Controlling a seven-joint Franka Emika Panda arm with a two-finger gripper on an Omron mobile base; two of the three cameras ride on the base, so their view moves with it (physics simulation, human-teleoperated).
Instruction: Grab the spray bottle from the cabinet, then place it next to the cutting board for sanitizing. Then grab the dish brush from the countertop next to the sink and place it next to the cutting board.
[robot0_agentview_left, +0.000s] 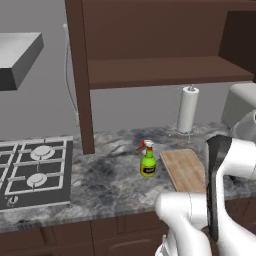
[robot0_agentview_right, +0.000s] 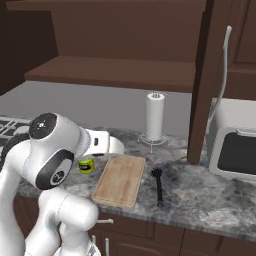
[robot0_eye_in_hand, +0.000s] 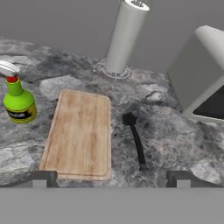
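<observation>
The two-finger gripper hangs over the near edge of the dark grey marbled stone countertop, its dark tips spread wide with nothing between them. Just beyond, the slim black dish brush lies flat on the stone, handle end toward the near edge and bristle tuft pointing away. It sits just right of the flat rectangular light tan wooden cutting board, near its long edge but not on it.

On the board's left side stands the small bright green spray bottle with its yellow label and red-and-white nozzle, upright on the counter and close beside the board. Farther back are a white paper towel roll on its stand and a pale grey boxy appliance to the right, under the dark brown wooden cabinet.

Judged from this layout, both things already rest next to the board, so the task looks at or near its end. The next move probably calls for lifting the empty gripper straight up and away without brushing the handle.
</observation>
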